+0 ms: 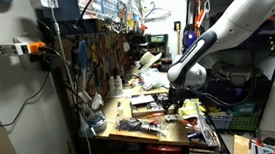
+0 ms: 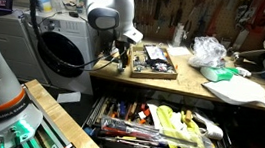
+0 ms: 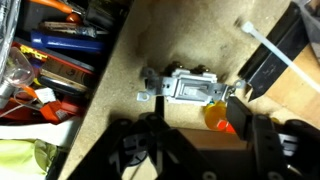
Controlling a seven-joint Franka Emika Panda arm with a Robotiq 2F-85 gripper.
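Note:
In the wrist view my gripper (image 3: 199, 112) is open, with its fingers spread wide just above the wooden bench top (image 3: 130, 130). A small orange piece (image 3: 216, 116) lies between the fingers, close against the right one. I cannot tell whether it touches that finger. Just beyond the fingertips lies a grey metal switch unit (image 3: 185, 87) with mounting tabs. In both exterior views the gripper (image 1: 170, 102) (image 2: 124, 59) hangs low over the bench near its front edge.
An open drawer full of hand tools (image 2: 162, 128) (image 3: 55, 50) juts out below the bench edge. A shallow wooden box of parts (image 2: 156, 63), a white plastic bag (image 2: 211, 53) and a white board (image 2: 236, 92) lie on the bench. A white zip tie (image 3: 262, 40) crosses a black block (image 3: 278, 55).

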